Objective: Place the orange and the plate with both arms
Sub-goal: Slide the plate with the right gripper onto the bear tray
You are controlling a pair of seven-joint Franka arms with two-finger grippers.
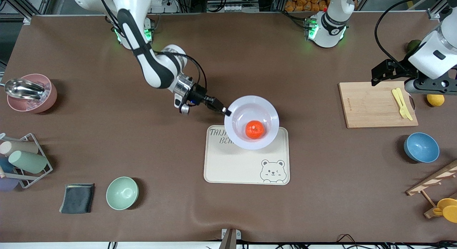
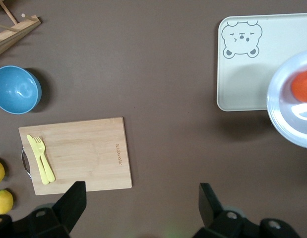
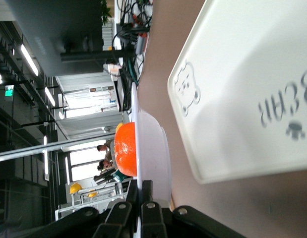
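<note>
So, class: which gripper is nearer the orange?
The right. The right gripper is shut on the plate rim, with the orange in that plate. The left gripper waits open above the cutting board.

A robotics lab is showing here. Two white robot arms are standing bolted along one edge of a brown-covered desk (image 1: pixel 250 213), cables are trailing from them, and aluminium framing is running past that edge. People and hard hats are showing in a bright hall.

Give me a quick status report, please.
Right gripper shut on plate rim, above tray. Orange in plate. Left gripper open, waiting over cutting board.
</note>
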